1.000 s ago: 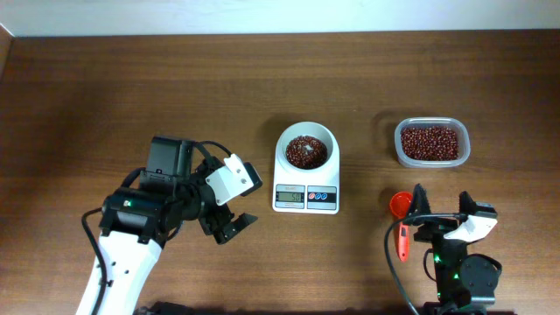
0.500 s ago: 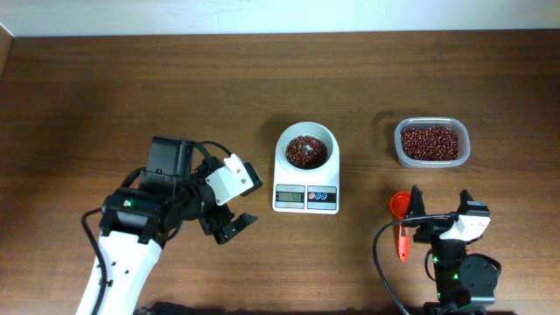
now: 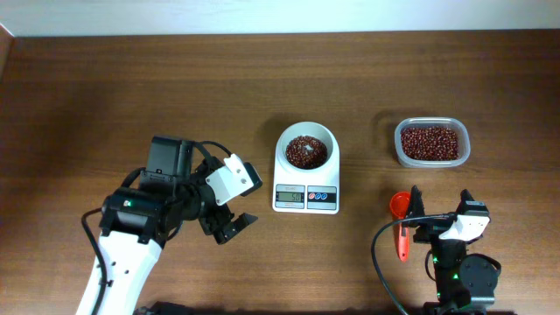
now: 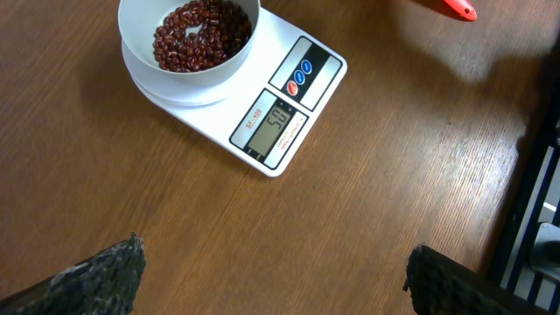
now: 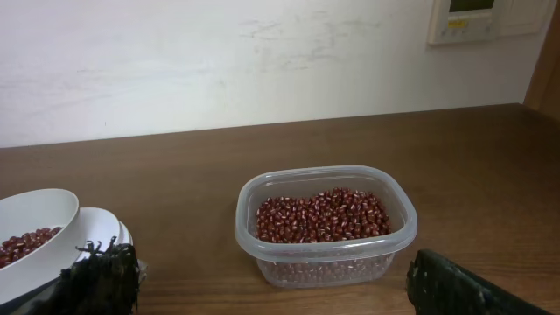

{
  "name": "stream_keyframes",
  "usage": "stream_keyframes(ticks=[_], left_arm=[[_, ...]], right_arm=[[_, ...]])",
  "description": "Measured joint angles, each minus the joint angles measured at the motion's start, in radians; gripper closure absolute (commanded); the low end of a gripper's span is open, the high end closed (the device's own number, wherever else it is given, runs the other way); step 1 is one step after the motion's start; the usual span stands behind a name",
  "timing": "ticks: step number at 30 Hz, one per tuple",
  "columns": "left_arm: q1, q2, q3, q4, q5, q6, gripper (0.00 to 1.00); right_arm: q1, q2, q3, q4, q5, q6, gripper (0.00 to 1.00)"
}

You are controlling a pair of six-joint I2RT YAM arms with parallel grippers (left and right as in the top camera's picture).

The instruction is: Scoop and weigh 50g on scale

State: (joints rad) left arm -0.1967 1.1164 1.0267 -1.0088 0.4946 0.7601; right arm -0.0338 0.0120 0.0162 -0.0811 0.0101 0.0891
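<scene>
The white scale (image 3: pixel 306 199) stands mid-table, and its round bowl (image 3: pixel 306 131) holds a heap of dark red-brown beans (image 3: pixel 306 150). In the left wrist view the scale (image 4: pixel 297 87) shows 50 on its display, with the beans (image 4: pixel 201 35) in the bowl above it. My left gripper (image 3: pixel 230 226) hovers open to the left of the scale, and only bare wood lies between its fingers (image 4: pixel 105 276). My right gripper (image 3: pixel 441 203) stands open near the front right, empty, facing the clear tub (image 5: pixel 324 227).
A clear tub (image 3: pixel 430 143) of the same beans sits at the back right. An orange-red scoop (image 3: pixel 401 219) lies on the table just left of the right gripper. The bowl's edge (image 5: pixel 35 232) shows at the left of the right wrist view.
The right gripper turned slightly a second ago and has been still since. The left arm, scale and scoop have not moved.
</scene>
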Motion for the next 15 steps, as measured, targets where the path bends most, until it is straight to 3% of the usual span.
stream_keyframes(ticks=[15], left_arm=[[0.000,0.000,0.000,0.000,0.000,0.000,0.01]], right_arm=[[0.000,0.000,0.000,0.000,0.000,-0.003,0.01]])
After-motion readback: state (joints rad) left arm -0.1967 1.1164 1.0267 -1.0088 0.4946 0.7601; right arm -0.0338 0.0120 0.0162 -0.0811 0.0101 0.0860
